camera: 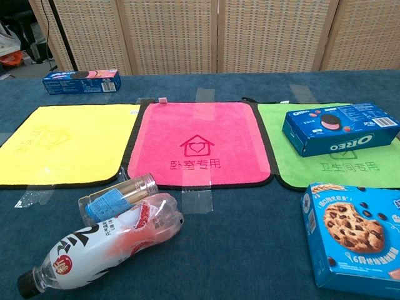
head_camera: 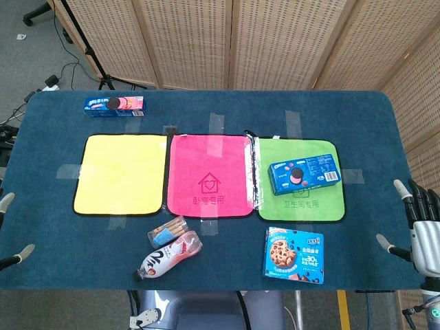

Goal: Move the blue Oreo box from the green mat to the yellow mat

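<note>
A: The blue Oreo box (head_camera: 304,174) lies flat on the green mat (head_camera: 300,207), ahead of the right hand (head_camera: 418,227) and in toward the table's middle, well apart from it, nothing touching it

B: And that hand?

A: Fingers spread wide, holding nothing, hanging at the near right edge of the table. I'd bring it over the box's long sides, clamp across the narrow width and lift clear before crossing the pink mat (head_camera: 210,177)

B: The yellow mat (head_camera: 122,173) is a long way across from it

A: Far side, yes. The left hand (head_camera: 12,230) sits just beside that mat, only fingertips showing, apart and empty by the look. Mind the cookie box (head_camera: 295,255), nearer the right hand than the Oreo one
</note>
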Available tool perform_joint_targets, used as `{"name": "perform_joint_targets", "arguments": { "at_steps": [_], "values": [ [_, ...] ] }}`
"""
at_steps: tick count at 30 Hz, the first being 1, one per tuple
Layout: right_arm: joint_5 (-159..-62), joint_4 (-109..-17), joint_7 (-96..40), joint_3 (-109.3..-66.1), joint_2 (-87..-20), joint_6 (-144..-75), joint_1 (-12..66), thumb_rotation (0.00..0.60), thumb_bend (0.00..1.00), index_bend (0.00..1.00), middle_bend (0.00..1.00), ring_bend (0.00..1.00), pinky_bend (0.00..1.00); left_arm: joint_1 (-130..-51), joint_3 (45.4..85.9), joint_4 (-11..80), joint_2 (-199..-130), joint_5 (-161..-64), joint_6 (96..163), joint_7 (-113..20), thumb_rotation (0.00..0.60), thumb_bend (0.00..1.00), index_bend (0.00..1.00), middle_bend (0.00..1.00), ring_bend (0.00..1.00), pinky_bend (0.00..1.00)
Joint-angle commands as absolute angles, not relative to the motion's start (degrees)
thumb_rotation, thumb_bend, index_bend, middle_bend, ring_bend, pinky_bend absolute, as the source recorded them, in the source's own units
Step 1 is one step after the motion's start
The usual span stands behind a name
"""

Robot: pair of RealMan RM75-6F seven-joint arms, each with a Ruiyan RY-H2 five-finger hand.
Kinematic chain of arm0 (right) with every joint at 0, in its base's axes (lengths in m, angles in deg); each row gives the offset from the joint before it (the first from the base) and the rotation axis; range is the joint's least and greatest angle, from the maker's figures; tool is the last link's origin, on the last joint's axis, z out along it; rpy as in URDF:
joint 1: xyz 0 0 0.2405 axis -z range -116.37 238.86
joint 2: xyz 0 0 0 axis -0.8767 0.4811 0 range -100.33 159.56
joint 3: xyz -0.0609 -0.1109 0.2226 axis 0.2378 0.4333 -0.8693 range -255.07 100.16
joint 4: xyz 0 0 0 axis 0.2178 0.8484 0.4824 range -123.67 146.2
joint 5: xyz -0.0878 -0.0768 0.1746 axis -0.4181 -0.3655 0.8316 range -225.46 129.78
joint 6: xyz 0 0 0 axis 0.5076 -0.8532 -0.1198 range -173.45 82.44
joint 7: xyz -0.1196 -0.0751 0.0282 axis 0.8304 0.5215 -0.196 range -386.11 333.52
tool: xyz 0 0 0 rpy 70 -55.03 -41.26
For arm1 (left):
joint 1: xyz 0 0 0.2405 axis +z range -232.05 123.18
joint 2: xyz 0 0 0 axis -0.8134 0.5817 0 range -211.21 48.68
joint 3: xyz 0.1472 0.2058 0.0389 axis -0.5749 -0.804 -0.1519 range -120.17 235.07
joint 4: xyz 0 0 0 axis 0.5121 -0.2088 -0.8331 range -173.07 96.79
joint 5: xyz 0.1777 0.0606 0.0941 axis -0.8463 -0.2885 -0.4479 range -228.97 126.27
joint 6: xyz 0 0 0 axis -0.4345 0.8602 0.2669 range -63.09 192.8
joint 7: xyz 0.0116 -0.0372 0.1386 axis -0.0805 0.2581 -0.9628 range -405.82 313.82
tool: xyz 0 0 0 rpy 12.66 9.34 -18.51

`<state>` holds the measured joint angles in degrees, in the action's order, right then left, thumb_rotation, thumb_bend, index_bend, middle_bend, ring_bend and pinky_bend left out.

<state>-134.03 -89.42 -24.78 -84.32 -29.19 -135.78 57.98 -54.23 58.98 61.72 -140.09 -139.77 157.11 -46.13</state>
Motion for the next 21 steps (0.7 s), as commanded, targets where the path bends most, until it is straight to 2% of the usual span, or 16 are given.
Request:
{"name": "perform_joint_targets", "arguments": {
  "at_steps": [1, 9, 10, 12, 14, 16, 17, 18, 21],
  "values": [
    [-133.97, -89.4, -24.96, -84.32, -29.2, -135.61, 57.93, 0.6, 0.0, 0.0, 0.0, 0.0, 0.0, -54.22, 58.95, 61.71, -140.01, -139.81, 157.06, -45.93, 0.6, 0.0, 0.0, 0.0, 0.0, 0.0],
    [-133.69, -89.07, -29.87, -84.73, -29.31, -134.1, 57.05, 0.6, 0.01, 0.0, 0.0, 0.0, 0.0, -54.22, 58.87, 61.65, -139.77, -139.69, 156.64, -45.3, 0.6, 0.0, 0.0, 0.0, 0.0, 0.0],
    [-133.55, -88.87, -31.32, -85.03, -29.39, -133.81, 56.76, 0.6, 0.08, 0.0, 0.0, 0.0, 0.0, -54.26, 58.87, 61.66, -139.74, -139.63, 156.51, -45.26, 0.6, 0.0, 0.0, 0.0, 0.0, 0.0],
    [-132.49, -87.84, -36.17, -85.9, -29.79, -131.88, 55.52, 0.6, 0.3, 0.0, 0.0, 0.0, 0.0, -54.41, 58.99, 61.68, -139.72, -139.38, 156.19, -45.31, 0.6, 0.0, 0.0, 0.0, 0.0, 0.0],
    [-130.95, -86.73, -41.61, -86.48, -29.54, -127.76, 53.65, 0.6, 0.65, 0.0, 0.0, 0.0, 0.0, -54.6, 59.08, 61.66, -139.76, -139.13, 155.8, -45.63, 0.6, 0.0, 0.0, 0.0, 0.0, 0.0],
    [-128.66, -85.29, -48.43, -87.59, -28.71, -121.75, 50.84, 0.6, 0.88, 0.0, 0.0, 0.0, 0.0, -54.83, 59.11, 61.76, -139.84, -138.97, 155.33, -46.1, 0.6, 0.0, 0.0, 0.0, 0.0, 0.0],
    [-127.06, -84.24, -53.36, -88.37, -27.87, -117.2, 48.82, 0.6, 0.96, 0.0, 0.0, 0.0, 0.0, -54.94, 59.14, 61.86, -139.91, -138.9, 155.13, -46.41, 0.6, 0.0, 0.0, 0.0, 0.0, 0.0],
    [-126.19, -83.53, -56.41, -88.86, -27.31, -114.42, 47.6, 0.6, 0.99, 0.0, 0.0, 0.0, 0.0, -54.99, 59.18, 61.93, -139.94, -138.84, 155.06, -46.58, 0.6, 0.0, 0.0, 0.0, 0.0, 0.0],
    [-122.85, -80.5, -65.44, -90.43, -25.77, -104.1, 43.18, 0.6, 1.0, 0.01, 0.0, 0.0, 0.0, -55.12, 59.43, 62.16, -140.0, -138.38, 154.87, -46.84, 0.6, 0.0, 0.0, 0.0, 0.0, 0.0]
  ]
}}
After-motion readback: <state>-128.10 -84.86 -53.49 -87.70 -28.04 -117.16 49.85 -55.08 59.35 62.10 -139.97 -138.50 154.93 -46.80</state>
